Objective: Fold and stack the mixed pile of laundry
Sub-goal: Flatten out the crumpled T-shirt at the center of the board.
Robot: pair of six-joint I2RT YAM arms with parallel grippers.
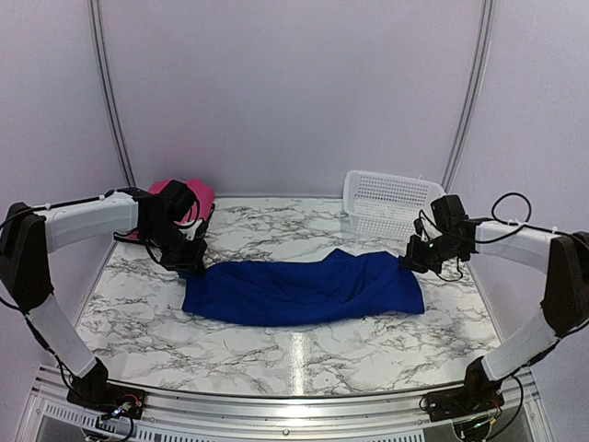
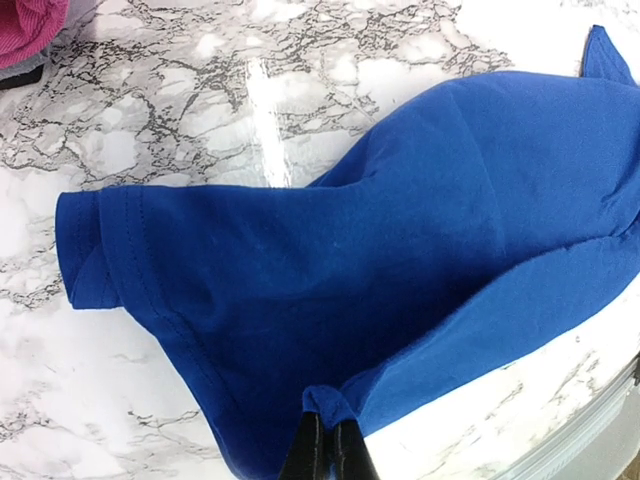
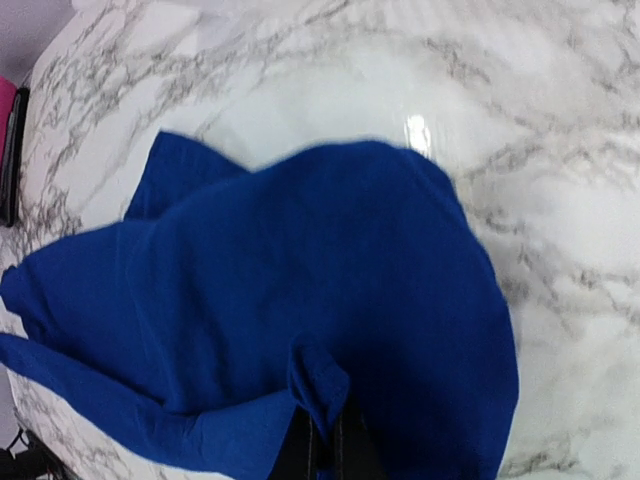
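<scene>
A royal blue garment (image 1: pixel 304 290) lies stretched left to right across the middle of the marble table. My left gripper (image 1: pixel 195 264) is at its far left corner, shut on a pinch of the blue cloth (image 2: pixel 330 405). My right gripper (image 1: pixel 411 257) is at its far right corner, also shut on a fold of the blue garment (image 3: pixel 325 385). The magenta-pink garment (image 1: pixel 184 196) sits bunched at the back left, partly hidden behind my left arm; a corner of the pink garment (image 2: pixel 30 30) shows in the left wrist view.
A white mesh basket (image 1: pixel 391 204) stands at the back right, just behind my right arm. Bare marble table (image 1: pixel 304 354) runs between the blue garment and the near edge. A dark tray edge (image 3: pixel 14 150) shows beside the pink cloth.
</scene>
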